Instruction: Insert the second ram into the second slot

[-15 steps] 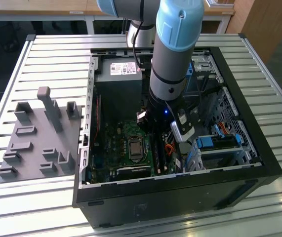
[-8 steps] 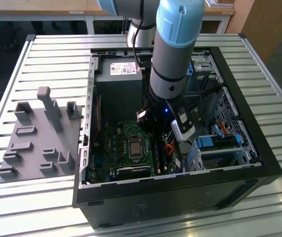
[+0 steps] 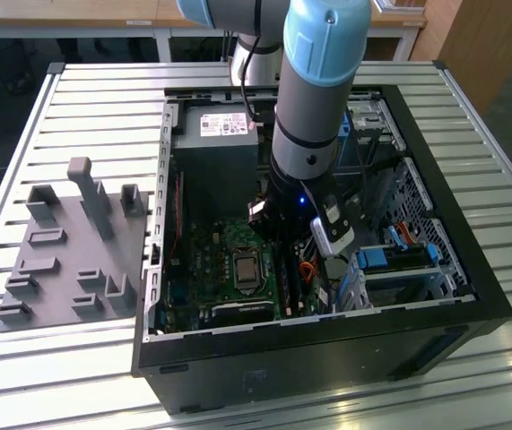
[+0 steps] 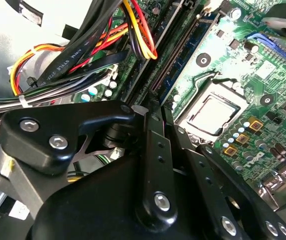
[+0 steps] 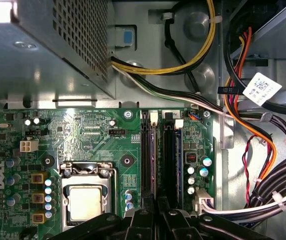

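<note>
The arm [image 3: 314, 116] reaches down into the open computer case [image 3: 327, 354], over the green motherboard. In both wrist views my gripper [image 5: 155, 214] [image 4: 159, 111] has its fingers closed together at the near end of the memory slots. The second ram [image 5: 151, 160], a thin bluish stick, stands upright in the slot in line with the fingertips and runs away from them. Another blue stick [image 5: 179, 160] [image 4: 185, 52] stands in a slot further toward the case's cable side. A dark open slot lies between the two sticks.
The processor socket [image 5: 85, 197] [image 4: 210, 112] lies beside the slots. The grey power supply [image 5: 37, 45] [image 3: 215, 152] sits beyond them. Bundled cables [image 5: 243, 125] [image 4: 82, 55] crowd the other side. A grey fixture plate [image 3: 67, 251] lies at the exterior view's left.
</note>
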Action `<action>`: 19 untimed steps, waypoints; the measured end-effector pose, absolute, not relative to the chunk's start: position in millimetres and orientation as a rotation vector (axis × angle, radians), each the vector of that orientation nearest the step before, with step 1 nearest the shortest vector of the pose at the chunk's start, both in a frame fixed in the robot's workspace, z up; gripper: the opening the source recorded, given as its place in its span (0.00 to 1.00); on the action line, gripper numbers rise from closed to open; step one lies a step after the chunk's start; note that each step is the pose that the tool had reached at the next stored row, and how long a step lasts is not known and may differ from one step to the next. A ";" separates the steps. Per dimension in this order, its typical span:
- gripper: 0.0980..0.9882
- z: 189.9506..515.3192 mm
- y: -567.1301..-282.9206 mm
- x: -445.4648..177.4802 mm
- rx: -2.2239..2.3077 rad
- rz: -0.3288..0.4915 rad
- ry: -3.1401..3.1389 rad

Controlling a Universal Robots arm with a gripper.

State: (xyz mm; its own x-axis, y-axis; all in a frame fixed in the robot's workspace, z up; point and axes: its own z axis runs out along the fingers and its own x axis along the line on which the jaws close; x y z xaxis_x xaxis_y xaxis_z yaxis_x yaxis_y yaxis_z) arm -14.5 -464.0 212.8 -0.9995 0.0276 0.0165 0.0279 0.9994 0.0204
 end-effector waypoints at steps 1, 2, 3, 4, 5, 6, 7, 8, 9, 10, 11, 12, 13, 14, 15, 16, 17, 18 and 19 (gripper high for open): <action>0.04 212.7 -464.0 -14.5 -0.043 -0.032 -3.125; 0.04 212.6 -463.9 -14.5 -0.043 -0.032 -3.125; 0.04 212.4 -463.9 -14.5 -0.043 -0.032 -3.125; 0.04 212.0 -463.8 -14.4 -0.043 -0.032 -3.125; 0.04 211.6 -463.6 -14.5 -0.043 -0.032 -3.125; 0.04 211.3 -463.5 -14.5 -0.043 -0.032 -3.125; 0.04 211.0 -463.4 -14.5 -0.043 -0.031 -3.125; 0.04 210.6 -463.3 -14.5 -0.043 -0.031 -3.125; 0.04 210.0 -463.2 -14.5 -0.043 -0.032 -3.125; 0.04 209.5 -463.0 -14.5 -0.043 -0.031 -3.125; 0.04 209.0 -462.7 -14.5 -0.043 -0.031 -3.125; 0.04 208.9 -462.6 -14.5 -0.043 -0.031 -3.125; 0.04 208.9 -462.6 -14.5 -0.043 -0.031 -3.125; 0.04 208.7 -462.6 -14.5 -0.043 -0.031 -3.125; 0.04 208.7 -462.5 -14.5 -0.043 -0.032 -3.125; 0.04 209.0 -462.5 -14.5 -0.043 -0.032 -3.125; 0.04 209.4 -462.5 -14.4 -0.043 -0.033 -3.125; 0.04 209.7 -462.4 -14.4 -0.043 -0.034 -3.125; 0.04 210.2 -462.4 -14.4 -0.044 -0.033 -3.125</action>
